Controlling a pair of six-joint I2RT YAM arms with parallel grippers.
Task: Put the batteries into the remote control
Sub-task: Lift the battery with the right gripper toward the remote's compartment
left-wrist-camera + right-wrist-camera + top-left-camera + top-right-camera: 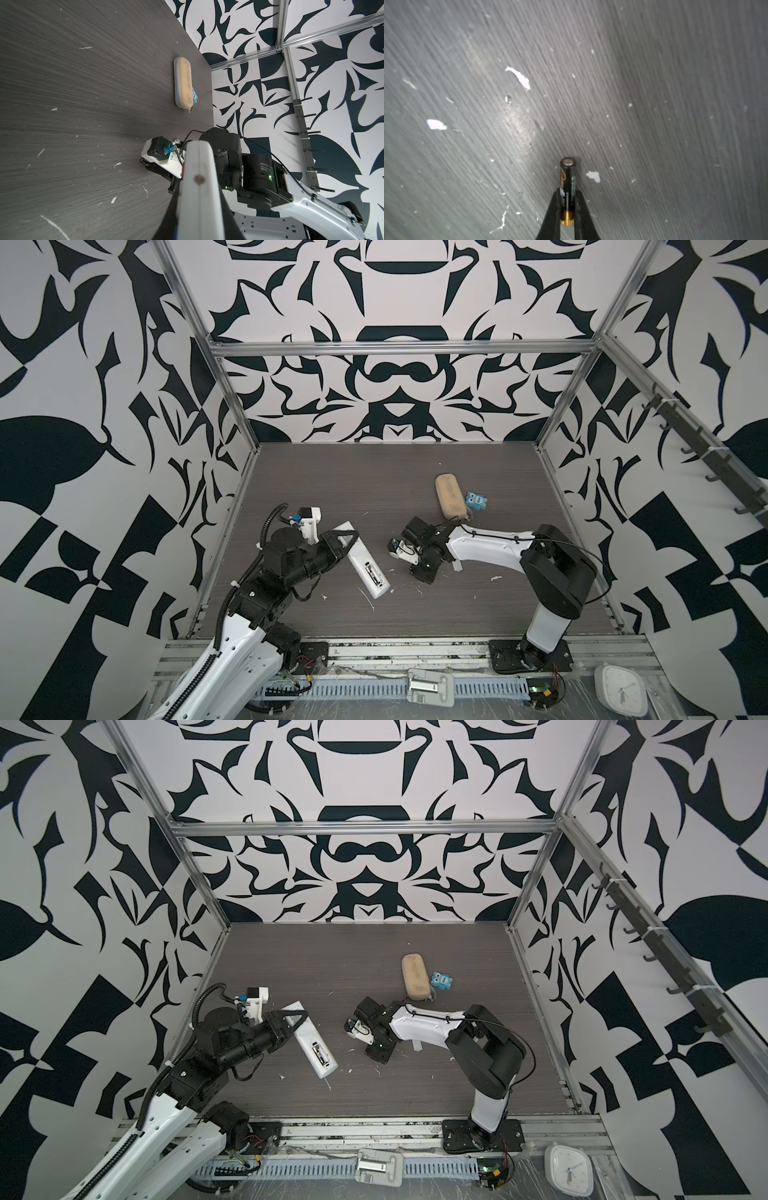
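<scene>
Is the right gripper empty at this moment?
No, in the right wrist view the right gripper is shut on a black battery with a gold end.

Robot lab test cell, aluminium frame (399, 349), black-and-white patterned walls (83, 364), grey woodgrain tabletop (457, 605)

In both top views the right gripper (422, 572) hid its own tips and the battery (567, 180) between them. The left gripper (348, 540) covered part of the remote control (368, 568), whose open compartment (374, 574) was too small to read; the left wrist view showed it blurred, cropped.
</scene>
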